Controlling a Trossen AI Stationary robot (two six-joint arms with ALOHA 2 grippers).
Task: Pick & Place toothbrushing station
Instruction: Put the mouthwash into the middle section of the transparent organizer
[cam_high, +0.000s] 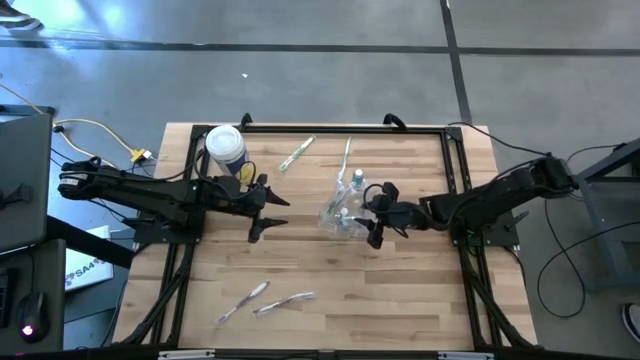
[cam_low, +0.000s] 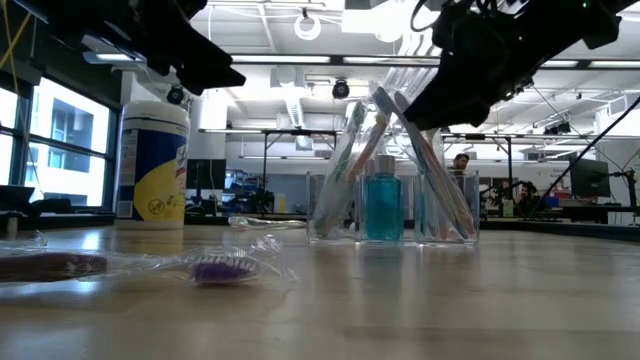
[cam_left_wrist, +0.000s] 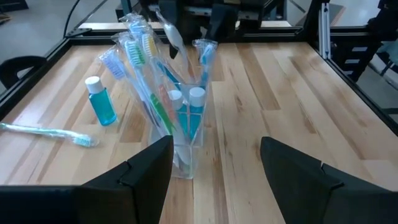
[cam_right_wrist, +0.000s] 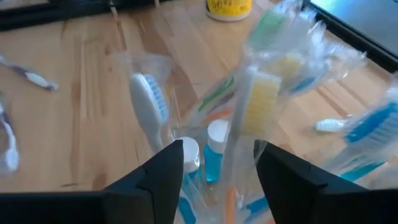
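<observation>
The toothbrushing station (cam_high: 343, 218) is a clear plastic holder standing on the wooden table right of centre. It holds several wrapped toothbrushes (cam_low: 410, 150) and small blue bottles (cam_left_wrist: 194, 107), and shows in the low view (cam_low: 392, 212) and the left wrist view (cam_left_wrist: 181, 144). My right gripper (cam_high: 375, 214) is open just right of it, above its rim, with the wrapped brush heads (cam_right_wrist: 261, 99) between its fingers (cam_right_wrist: 161, 180). My left gripper (cam_high: 272, 215) is open and empty, left of the holder and facing it (cam_left_wrist: 214, 168). My right gripper comes at the holder from the table's right, slanting down. Its fingers stand on either side of the wrapped toothbrushes' upper ends (cam_right_wrist: 245, 118). I cannot tell whether they touch the brushes or the holder.
A white tub with a yellow label (cam_high: 225, 146) stands at the far left. A loose blue bottle (cam_high: 357, 180) and toothbrushes (cam_high: 297, 153) lie behind the holder. Two more wrapped toothbrushes (cam_high: 285, 302) lie near the front edge. A black frame (cam_high: 330, 128) borders the table.
</observation>
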